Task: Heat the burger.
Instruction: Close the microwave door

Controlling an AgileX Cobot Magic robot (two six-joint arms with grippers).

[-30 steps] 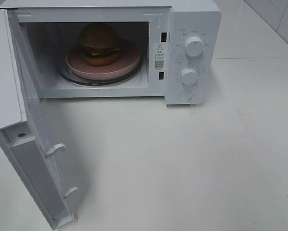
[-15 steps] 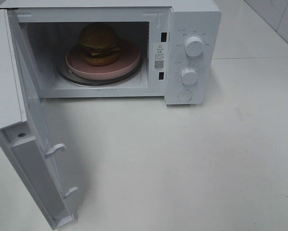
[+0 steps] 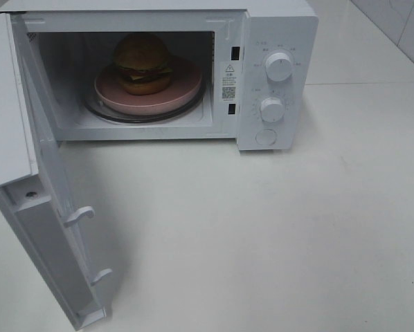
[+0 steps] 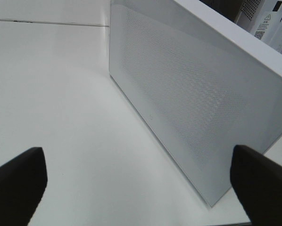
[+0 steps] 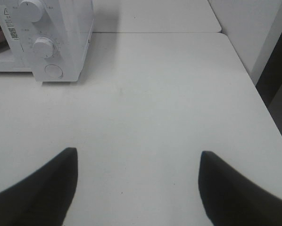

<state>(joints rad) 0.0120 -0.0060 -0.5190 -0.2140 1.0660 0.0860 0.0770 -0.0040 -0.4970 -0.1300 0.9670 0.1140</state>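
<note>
- The burger (image 3: 142,62) sits on a round pink plate (image 3: 186,86) inside the white microwave (image 3: 276,28), at the far side of the table (image 3: 276,228). Its domed bun is up and its darker filling layers face the opening.
- The plate rests on the glass turntable (image 3: 148,116), whose rim shows along the plate's near edge.
- The microwave door (image 3: 48,228) stands wide open, hinged on the left and swung out toward the near left. Two latch hooks (image 3: 80,216) jut from its inner face.
- On the control panel to the right of the cavity are an upper knob (image 3: 279,67), a lower knob (image 3: 272,109) and a round button (image 3: 266,137) beneath them. A warning sticker (image 3: 228,79) with a code square sits on the frame between cavity and panel.
- My left claw (image 4: 136,160) is released, its dark fingers (image 4: 18,181) spread wide with nothing between them. It hangs above the table beside the door's outer face, near the mesh-patterned window but apart from it.
- My right claw (image 5: 138,157) is also spread and empty, its fingers (image 5: 37,188) over bare tabletop. The control panel lies ahead of it, well apart.
- Neither claw shows in the high view, and neither touches the burger, the plate or the door.
</note>
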